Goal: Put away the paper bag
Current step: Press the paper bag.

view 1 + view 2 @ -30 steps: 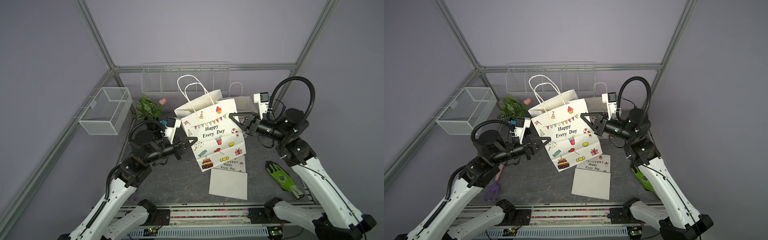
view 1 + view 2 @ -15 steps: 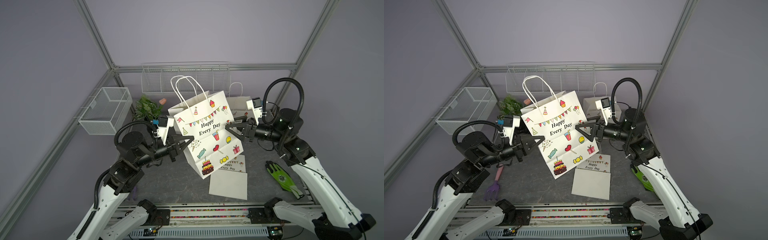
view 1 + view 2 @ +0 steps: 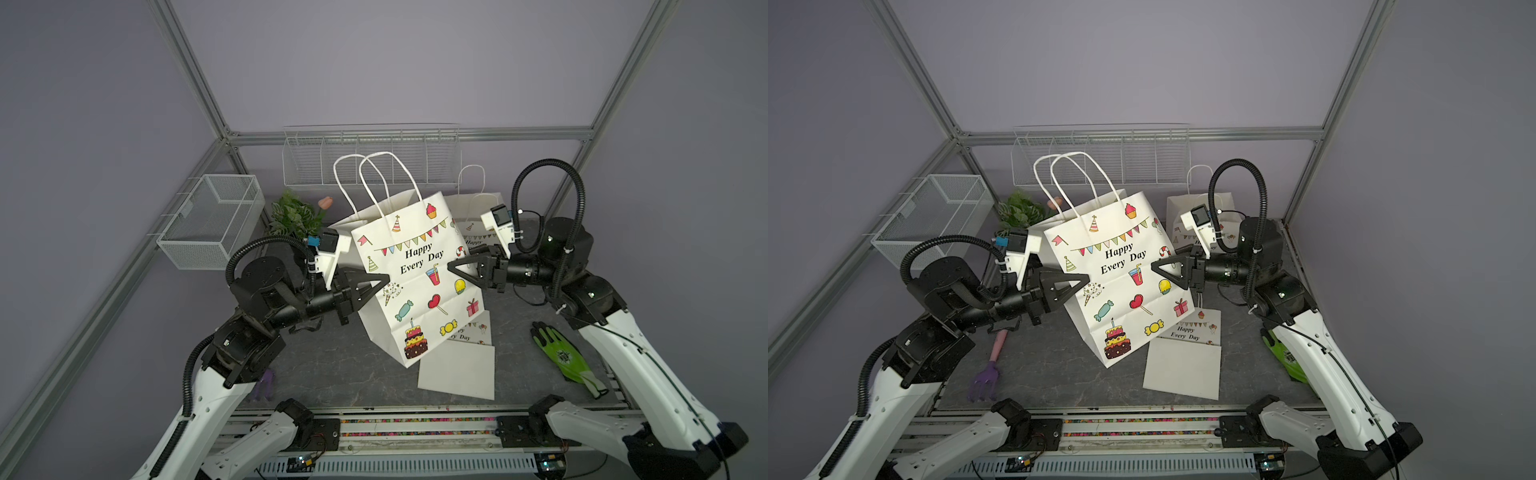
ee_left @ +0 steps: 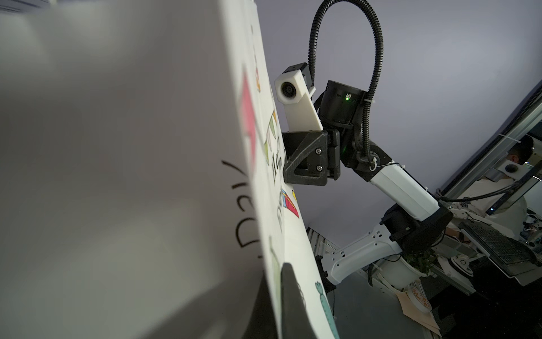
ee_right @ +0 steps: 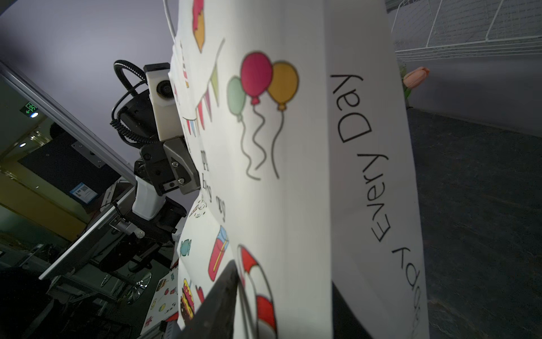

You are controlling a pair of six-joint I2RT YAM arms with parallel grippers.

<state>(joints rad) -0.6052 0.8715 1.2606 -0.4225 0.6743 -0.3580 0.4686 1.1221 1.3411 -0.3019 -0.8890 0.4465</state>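
The paper bag [image 3: 415, 291] hangs tilted over the surface [image 3: 332, 374]. My left end effector [image 3: 382, 279] pinches one edge. My right end effector [image 3: 451, 266] sits around the other, but I cannot tell if it grips. I should lift both sides evenly toward the far wire rack [image 3: 370, 158].

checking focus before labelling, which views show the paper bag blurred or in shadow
Left wrist view: the paper bag side nearest the lens is a grey, shaded blur, while the right arm beyond it is sharp. Right wrist view: the balloon print is crisp, but the lettering closest to the lens goes soft. In both top views the bag is sharp and evenly lit.
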